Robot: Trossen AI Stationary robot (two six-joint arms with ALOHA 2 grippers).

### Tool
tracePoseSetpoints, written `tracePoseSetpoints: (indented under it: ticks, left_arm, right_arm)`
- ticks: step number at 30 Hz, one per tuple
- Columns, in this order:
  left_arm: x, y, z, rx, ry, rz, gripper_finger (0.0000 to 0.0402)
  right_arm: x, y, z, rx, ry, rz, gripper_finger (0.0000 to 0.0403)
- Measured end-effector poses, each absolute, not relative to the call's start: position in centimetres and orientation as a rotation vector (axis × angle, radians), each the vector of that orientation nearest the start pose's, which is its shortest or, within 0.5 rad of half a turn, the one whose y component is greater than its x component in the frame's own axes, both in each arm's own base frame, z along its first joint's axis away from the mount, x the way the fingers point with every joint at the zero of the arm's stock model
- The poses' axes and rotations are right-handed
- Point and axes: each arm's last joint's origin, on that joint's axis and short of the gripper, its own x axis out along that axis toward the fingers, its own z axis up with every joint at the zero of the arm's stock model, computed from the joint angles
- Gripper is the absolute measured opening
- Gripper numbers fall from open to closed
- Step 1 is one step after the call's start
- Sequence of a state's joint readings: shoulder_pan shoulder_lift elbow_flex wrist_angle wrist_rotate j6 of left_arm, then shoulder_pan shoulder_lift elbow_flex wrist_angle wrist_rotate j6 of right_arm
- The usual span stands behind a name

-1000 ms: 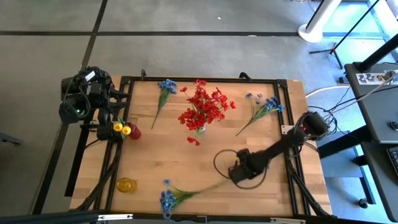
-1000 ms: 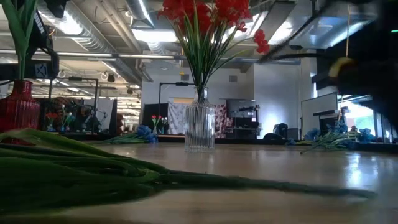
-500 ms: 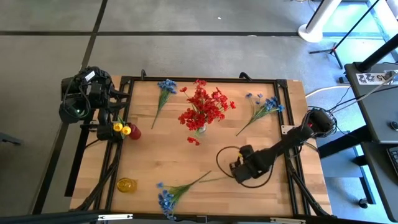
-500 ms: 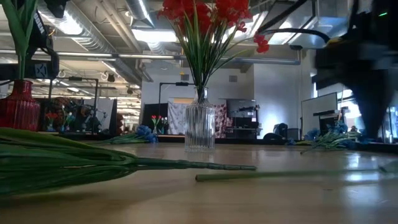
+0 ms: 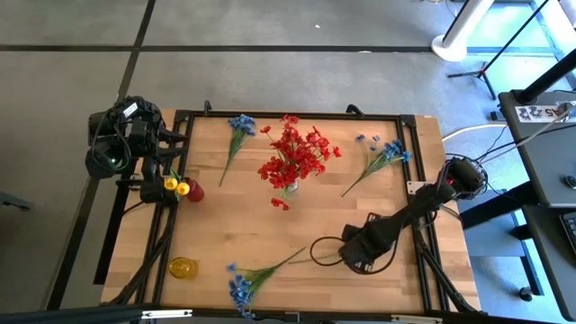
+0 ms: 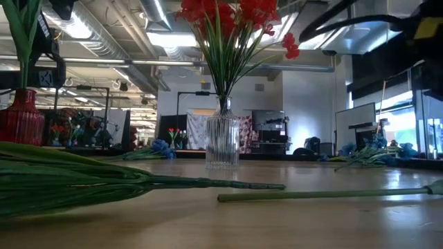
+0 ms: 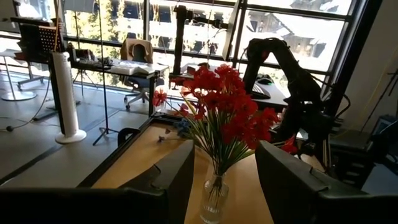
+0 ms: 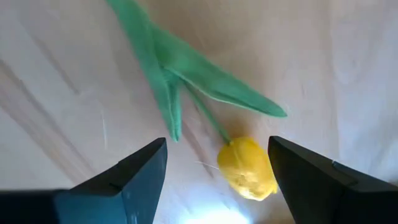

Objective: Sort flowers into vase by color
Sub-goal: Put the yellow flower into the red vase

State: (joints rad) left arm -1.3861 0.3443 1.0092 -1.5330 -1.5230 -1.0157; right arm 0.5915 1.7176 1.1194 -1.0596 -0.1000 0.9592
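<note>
Near the front edge of the table (image 5: 216,229) sits a small yellow vase (image 5: 183,267), holding nothing that shows. Just beside it, toward the middle of the front edge, lies a blue spray (image 5: 241,286), its stem pointing toward the table's right half. Over that right front part hangs the right gripper (image 8: 214,165), fingers apart and holding nothing; a yellow flower (image 8: 247,167) lies on the wood directly under the gap, its green stem and leaves stretching away from the bloom. From overhead this flower is mostly hidden by the arm.

Farther back, at the left edge, a red vase (image 5: 194,190) holds two yellow blooms (image 5: 175,185) on green stems. The left gripper (image 7: 225,177) waits just beyond that edge, raised, fingers spread and empty, looking across at the middle of the table.

At the middle stands a clear ribbed vase (image 6: 222,141) filled with red flowers (image 5: 297,153); one red sprig (image 5: 280,203) leans out from the bunch.

Along the far edge lie two more blue sprays, one left of the clear vase (image 5: 238,129) and one right of it (image 5: 382,153).
</note>
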Motion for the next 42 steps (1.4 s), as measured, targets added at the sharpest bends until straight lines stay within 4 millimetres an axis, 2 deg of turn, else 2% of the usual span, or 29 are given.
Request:
tracePoseSetpoints:
  ticks: [3, 6, 12, 15, 18, 23, 25, 29, 33, 38, 42]
  left_arm:
    - [2.3, 3.3, 33.8, -0.152, 0.025, 0.156, 0.0166]
    - [2.3, 3.3, 33.8, -0.154, 0.026, 0.155, 0.0166]
    - [2.3, 3.3, 33.8, -0.156, 0.026, 0.155, 0.0166]
    - [2.4, 3.1, 33.9, -0.169, 0.051, 0.134, 0.0166]
    - [2.5, 2.3, 34.1, -0.19, 0.142, 0.033, 0.0166]
    - [2.6, 0.4, 35.6, -0.144, 0.199, -0.18, 0.0147]
    - [2.6, -0.1, 36.3, -0.121, 0.184, -0.259, 0.0134]
    - [2.7, -0.6, 37.4, -0.088, 0.125, -0.326, 0.0103]
    - [2.7, -0.9, 38.6, -0.113, 0.055, -0.371, 0.0061]
    - [2.8, -2.6, 39.7, -0.05, -0.068, -0.453, 0.001]
    - [3.1, -3.8, 40.2, 0.01, -0.103, -0.448, 0.0004]
  right_arm:
    - [23.5, 16.6, 17.8, 0.18, 1.678, -0.165, 0.028]
    - [23.2, 17.0, 16.8, 0.039, 1.686, -0.059, 0.028]
    - [22.4, 16.5, 14.1, -0.061, 1.764, -0.048, 0.0264]
    - [22.5, 16.6, 13.6, -0.113, 1.759, 0.036, 0.0222]
    - [22.6, 16.7, 13.4, -0.17, 1.751, 0.109, 0.016]
    - [22.9, 16.2, 13.3, -0.159, 1.752, 0.101, 0.0037]
    - [23.1, 16.0, 13.3, -0.148, 1.753, 0.094, 0.0014]
    - [23.2, 16.2, 13.5, -0.136, 1.735, 0.026, 0.0026]
    - [23.7, 16.7, 14.1, -0.198, 1.677, -0.008, 0.0009]
    - [24.7, 16.8, 15.8, -0.29, 1.593, -0.094, 0.0015]
    - [25.6, 17.0, 17.6, -0.391, 1.511, -0.153, 0.0006]
